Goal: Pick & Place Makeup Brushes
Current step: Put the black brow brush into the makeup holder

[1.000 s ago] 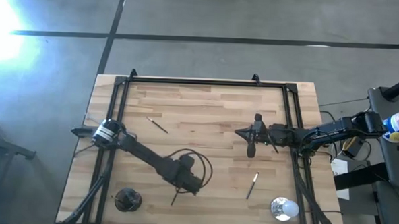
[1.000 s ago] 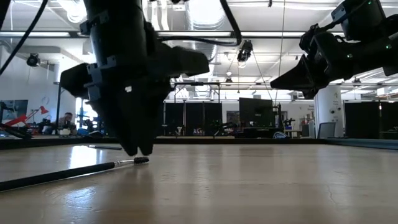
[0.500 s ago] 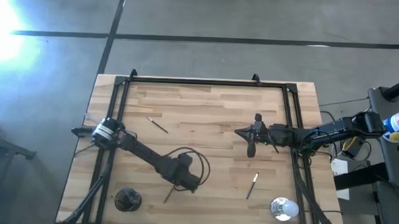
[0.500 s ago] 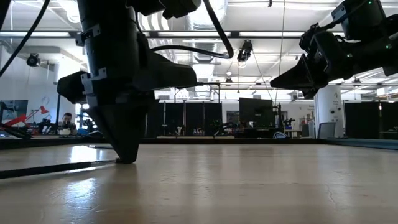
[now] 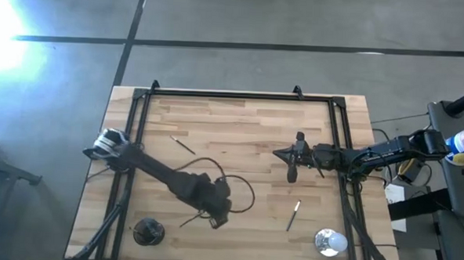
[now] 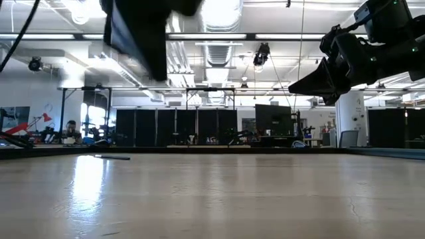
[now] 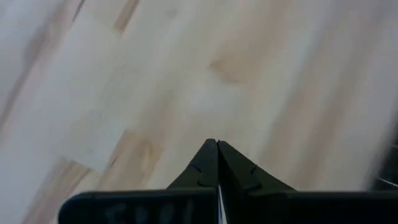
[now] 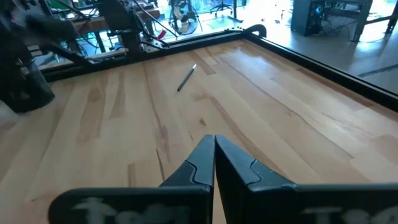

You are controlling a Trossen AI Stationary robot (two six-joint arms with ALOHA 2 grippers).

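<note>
Since the moment before, the left gripper (image 5: 213,217) had risen off the pale wooden butcher-block table (image 5: 240,119) and swung a little toward 12 o'clock. In the low view it now hung high at the upper left, and the tabletop below it lay bare. Its fingers (image 7: 205,163) were pressed together. In the high view a thin dark-handled makeup brush (image 5: 189,220) stuck out from them toward 8 o'clock, apparently pinched at one end and carried off the wood. This was at about 7 o'clock from the table's middle. A second slim dark makeup brush (image 5: 183,144) lay flat on the boards at 10 o'clock, well apart from both arms. A third dark brush with a pale tip (image 5: 292,215) lay at 4 o'clock. The right gripper (image 5: 291,176) hovered above the table at 3 o'clock with its fingers (image 8: 200,158) closed on nothing. A round black object (image 5: 147,232) stood near the 7 o'clock corner, and a round shiny silver-white object (image 5: 331,242) near the 5 o'clock corner.
</note>
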